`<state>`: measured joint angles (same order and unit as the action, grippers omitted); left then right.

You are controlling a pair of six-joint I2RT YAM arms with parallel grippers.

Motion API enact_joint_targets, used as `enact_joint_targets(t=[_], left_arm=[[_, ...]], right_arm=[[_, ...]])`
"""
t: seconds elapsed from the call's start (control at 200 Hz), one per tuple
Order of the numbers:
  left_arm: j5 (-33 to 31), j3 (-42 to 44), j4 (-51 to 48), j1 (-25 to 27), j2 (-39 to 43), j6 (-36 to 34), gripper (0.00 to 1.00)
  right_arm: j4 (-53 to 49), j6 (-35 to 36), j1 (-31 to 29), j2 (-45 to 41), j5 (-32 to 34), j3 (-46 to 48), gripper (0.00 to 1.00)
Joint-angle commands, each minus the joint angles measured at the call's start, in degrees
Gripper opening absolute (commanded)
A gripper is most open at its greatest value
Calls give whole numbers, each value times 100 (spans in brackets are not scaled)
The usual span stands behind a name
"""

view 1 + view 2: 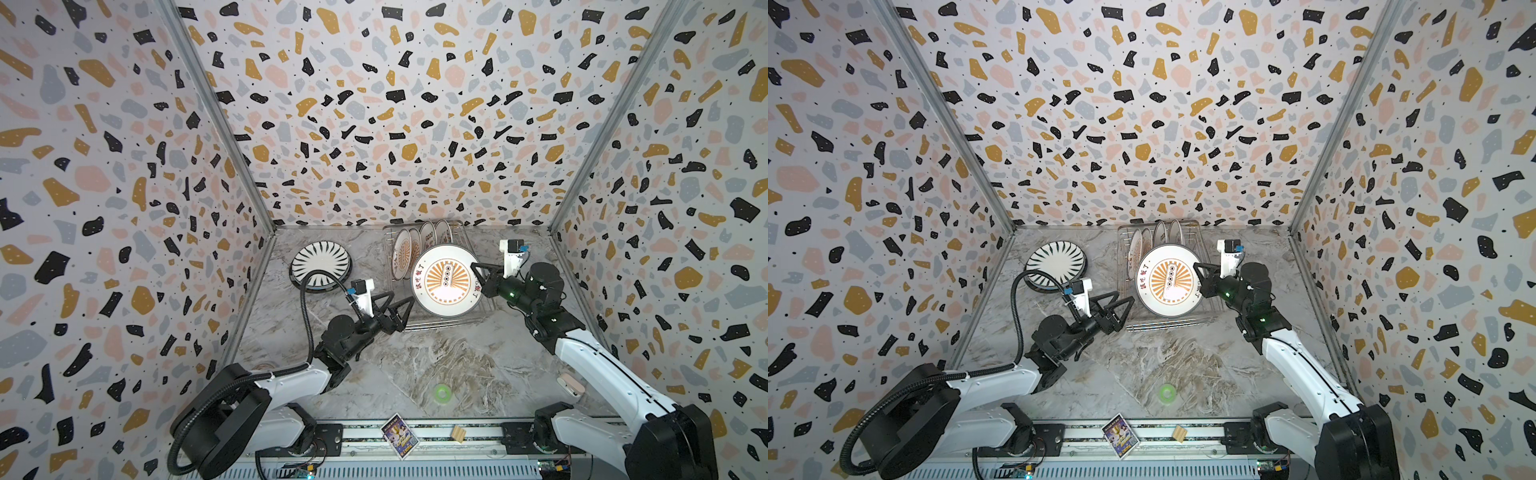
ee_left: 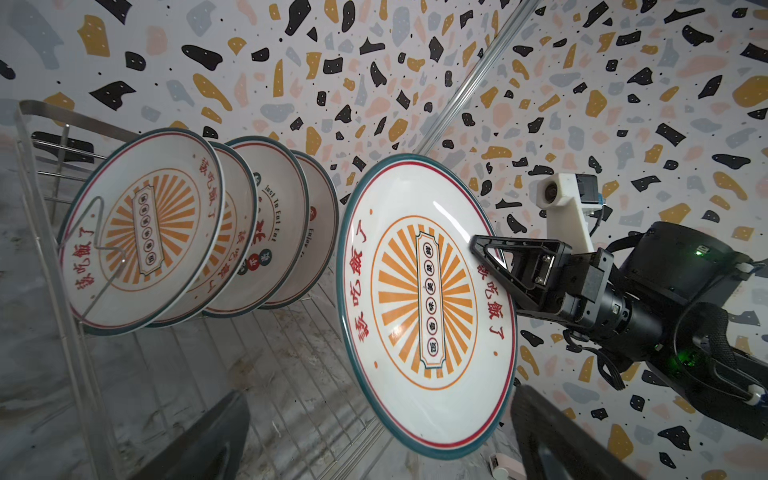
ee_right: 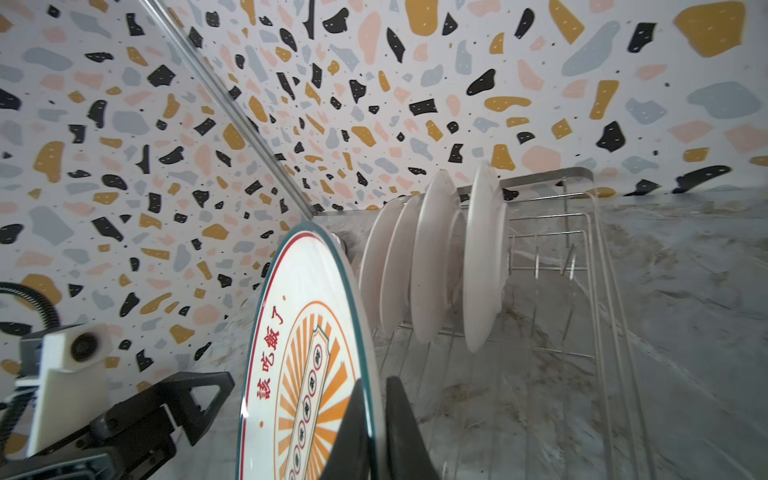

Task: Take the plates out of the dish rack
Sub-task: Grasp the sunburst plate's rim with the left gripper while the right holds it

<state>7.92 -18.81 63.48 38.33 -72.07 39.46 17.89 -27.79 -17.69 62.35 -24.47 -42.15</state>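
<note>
My right gripper (image 1: 475, 269) is shut on the right rim of a white plate with an orange sunburst (image 1: 446, 279), holding it tilted on edge above the front of the dish rack (image 1: 436, 324). The right wrist view shows both fingers pinching that rim (image 3: 376, 384). My left gripper (image 1: 403, 298) stands open just left of the plate without touching it; the plate's lower edge (image 2: 428, 307) hangs between its wide jaws. Several plates (image 1: 405, 247) stand upright in the rack's back prongs. A black-striped plate (image 1: 320, 262) lies stacked on another on the table to the left.
A small green ring (image 1: 441, 392) lies on the marble table near the front. A picture card (image 1: 400, 435) and a wooden block (image 1: 457, 434) rest on the front rail. A small white device (image 1: 571, 384) sits by the right wall. Patterned walls close in three sides.
</note>
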Motion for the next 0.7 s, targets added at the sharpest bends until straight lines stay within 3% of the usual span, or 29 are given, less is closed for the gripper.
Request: enact_joint_targets(t=[0.0, 0.105, 0.26, 0.526, 0.696], left_arm=[[3, -292, 175, 77, -137, -134, 99], [183, -488, 234, 127, -387, -15, 92], [162, -674, 255, 149, -656, -23, 72], [298, -792, 621, 149, -1063, 322, 18], [352, -887, 771, 149, -1225, 454, 14]], right_arm=[[758, -312, 90, -241, -680, -44, 2], [921, -393, 113, -215, -848, 65, 2], [839, -296, 108, -214, -605, 99, 2], [1005, -178, 91, -199, -451, 282, 2], [1183, -114, 57, -22, -574, 399, 2]])
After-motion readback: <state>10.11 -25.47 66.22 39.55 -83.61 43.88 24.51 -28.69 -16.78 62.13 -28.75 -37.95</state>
